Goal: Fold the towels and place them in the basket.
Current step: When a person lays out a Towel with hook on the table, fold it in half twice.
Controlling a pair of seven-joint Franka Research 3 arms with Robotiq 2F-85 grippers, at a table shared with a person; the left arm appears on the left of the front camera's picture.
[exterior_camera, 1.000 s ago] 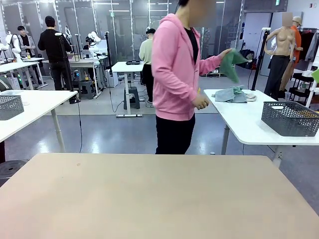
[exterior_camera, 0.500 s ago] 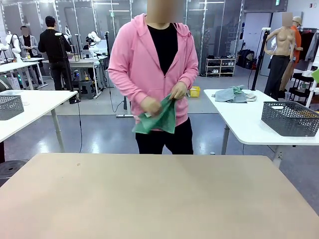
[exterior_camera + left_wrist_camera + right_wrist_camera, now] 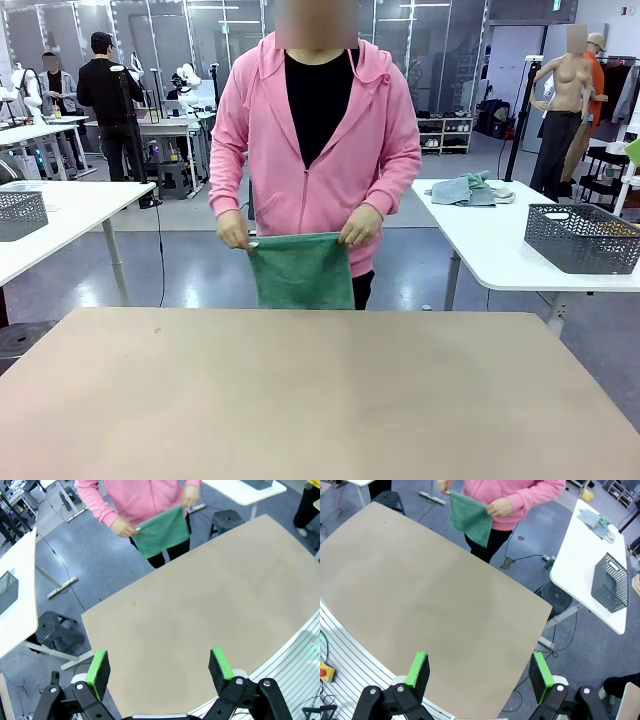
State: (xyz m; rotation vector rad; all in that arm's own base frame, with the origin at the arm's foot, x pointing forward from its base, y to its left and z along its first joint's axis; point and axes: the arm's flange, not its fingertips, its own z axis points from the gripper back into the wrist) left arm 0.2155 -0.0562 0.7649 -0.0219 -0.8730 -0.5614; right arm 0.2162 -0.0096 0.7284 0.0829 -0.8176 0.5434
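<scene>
A person in a pink hoodie stands at the far side of the tan table and holds a green towel spread out by its two top corners, hanging just beyond the table's far edge. The same green towel appears in the left wrist view and again, as the green towel, in the right wrist view. A pile of grey and green towels lies on a white side table, with a dark wire-mesh basket nearer on it. My left gripper hangs open high above the table. My right gripper is open too, nothing between its fingers.
A white side table stands to the right, another white table with a second mesh basket to the left. The right-hand basket and towel pile also show from the right wrist. Stools stand under the tables.
The person turned from the side table with the green towel, faced my table, and has now spread the towel open between both hands. My grippers have stayed open.
</scene>
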